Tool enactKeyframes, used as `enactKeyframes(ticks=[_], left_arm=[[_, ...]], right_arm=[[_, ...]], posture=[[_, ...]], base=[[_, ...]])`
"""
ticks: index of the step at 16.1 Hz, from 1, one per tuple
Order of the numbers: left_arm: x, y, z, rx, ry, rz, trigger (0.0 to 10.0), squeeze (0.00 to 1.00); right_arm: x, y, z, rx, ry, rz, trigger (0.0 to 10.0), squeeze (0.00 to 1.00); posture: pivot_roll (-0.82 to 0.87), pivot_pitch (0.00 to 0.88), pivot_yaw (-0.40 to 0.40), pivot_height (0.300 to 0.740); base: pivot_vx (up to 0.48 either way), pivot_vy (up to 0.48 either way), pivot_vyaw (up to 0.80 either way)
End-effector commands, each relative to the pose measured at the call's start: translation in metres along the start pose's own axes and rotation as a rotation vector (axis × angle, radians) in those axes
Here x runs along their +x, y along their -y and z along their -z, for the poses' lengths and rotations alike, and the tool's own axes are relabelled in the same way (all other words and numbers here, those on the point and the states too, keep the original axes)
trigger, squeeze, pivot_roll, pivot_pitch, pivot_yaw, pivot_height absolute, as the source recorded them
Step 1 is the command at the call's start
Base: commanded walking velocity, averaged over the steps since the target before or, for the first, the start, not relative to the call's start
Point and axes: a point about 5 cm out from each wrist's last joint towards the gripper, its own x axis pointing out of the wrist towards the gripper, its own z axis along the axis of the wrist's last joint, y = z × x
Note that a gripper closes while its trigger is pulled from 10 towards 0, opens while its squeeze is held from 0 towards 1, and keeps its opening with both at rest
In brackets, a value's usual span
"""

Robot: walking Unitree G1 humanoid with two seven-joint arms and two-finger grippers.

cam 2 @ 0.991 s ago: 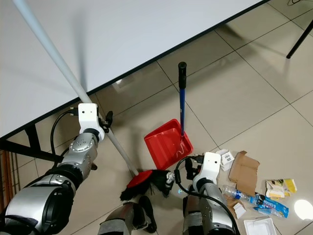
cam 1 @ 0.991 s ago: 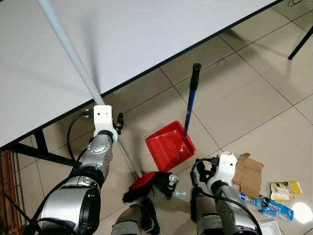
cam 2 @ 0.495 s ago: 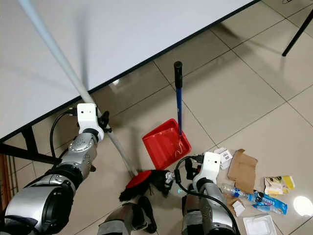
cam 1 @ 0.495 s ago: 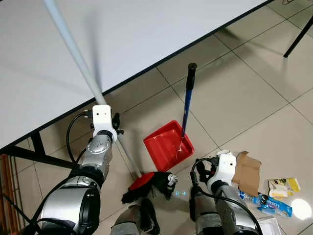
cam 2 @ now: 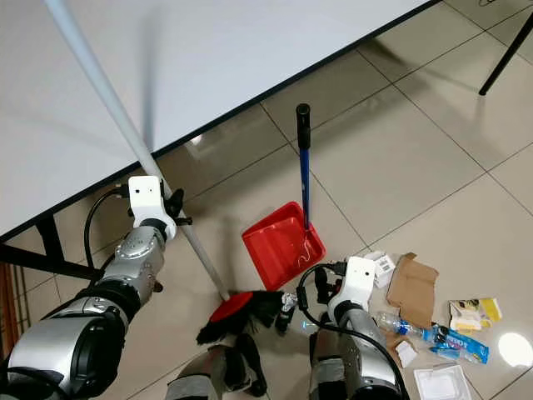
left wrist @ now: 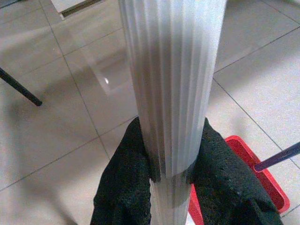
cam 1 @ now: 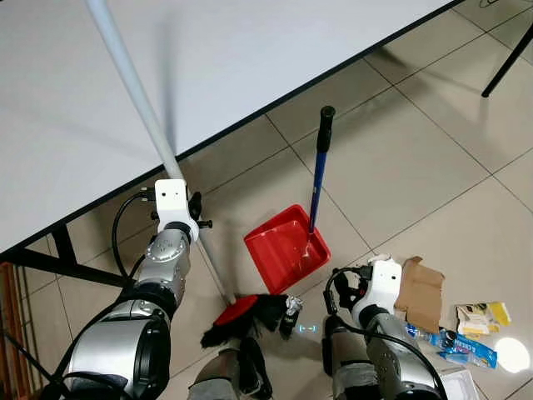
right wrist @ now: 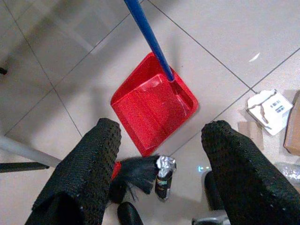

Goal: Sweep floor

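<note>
Broom head [cam 1: 237, 317] nearer the robot

No wording can be read; the white packet [right wrist: 267, 106] at the frame's right edge carries an illegible barcode.

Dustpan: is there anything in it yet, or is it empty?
Empty. The red dustpan shows a bare tray; the small can lies on the floor beside the broom head.

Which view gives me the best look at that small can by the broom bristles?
Right wrist view: the small can lies large and sharp beside the broom bristles, just off the red dustpan lip. Both eye views show it small at the bristle tips.
</note>
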Motion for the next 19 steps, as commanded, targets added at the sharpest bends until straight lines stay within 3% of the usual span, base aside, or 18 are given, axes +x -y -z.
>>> enactKeyframes(ticks=[1, 6, 8, 10, 12, 19], left_arm=[[-0.002, -0.011, 0.003, 0.001, -0.013, -0.023, 0.0, 0.00], [-0.001, -0.014, -0.002, 0.000, 0.014, -0.023, 0.0, 0.00], [-0.001, -0.018, -0.006, 0.033, 0.047, -0.046, 0.0, 0.00], [-0.003, -0.028, -0.008, 0.111, 0.076, -0.119, 0.0, 0.00], [-0.007, -0.039, -0.005, 0.133, 0.078, -0.181, 0.0, 0.00], [-0.019, -0.044, 0.014, 0.096, 0.081, -0.118, 0.3, 0.00]], right_arm=[[-0.002, -0.001, 0.011, 0.019, -0.048, 0.003, 10.0, 0.00], [0.004, -0.001, 0.005, 0.015, -0.040, -0.002, 10.0, 0.00], [0.009, -0.002, -0.001, 0.011, -0.031, -0.008, 10.0, 0.00], [0.014, -0.003, -0.006, 0.007, -0.021, -0.013, 10.0, 0.00], [0.019, -0.003, -0.012, 0.006, -0.012, -0.018, 10.0, 0.00], [0.035, -0.007, -0.034, -0.007, 0.023, -0.036, 10.0, 0.00]], posture=[[-0.31, 0.326, 0.179, 0.740], [-0.30, 0.297, 0.175, 0.740], [-0.29, 0.271, 0.170, 0.740], [-0.28, 0.250, 0.167, 0.740], [-0.27, 0.228, 0.166, 0.740], [-0.24, 0.147, 0.154, 0.740]], base=[[0.000, 0.000, 0.00], [0.000, 0.000, 0.00], [0.000, 0.000, 0.00], [0.000, 0.000, 0.00], [0.000, 0.000, 0.00], [0.000, 0.000, 0.00]])
